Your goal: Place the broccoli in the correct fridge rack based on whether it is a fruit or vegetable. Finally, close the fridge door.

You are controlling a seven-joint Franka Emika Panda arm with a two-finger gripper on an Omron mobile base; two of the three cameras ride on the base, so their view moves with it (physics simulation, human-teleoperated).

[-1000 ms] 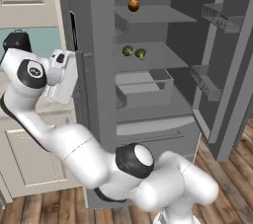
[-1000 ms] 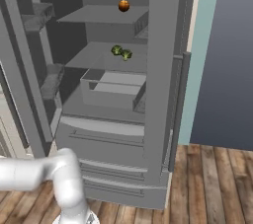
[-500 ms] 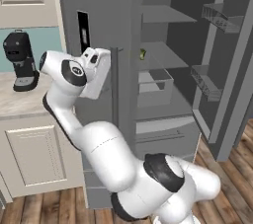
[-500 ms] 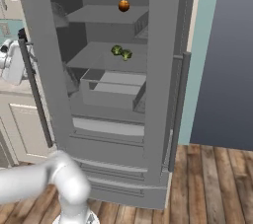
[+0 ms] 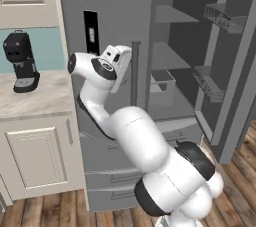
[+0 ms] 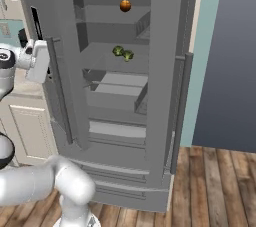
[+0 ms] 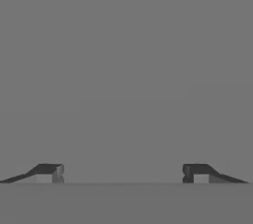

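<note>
Right base view: broccoli (image 6: 118,50) on fridge rack (image 6: 102,63), orange fruit (image 6: 125,5) one shelf up; tool (image 7: 123,172) wide, empty.

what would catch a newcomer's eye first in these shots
The big white arm, bent up in front of the grey fridge, its hand against the left door, which stands nearly shut. Then the colour inside: an orange fruit on the top rack and two broccoli on the rack below. A black coffee machine sits on the counter at left.
</note>
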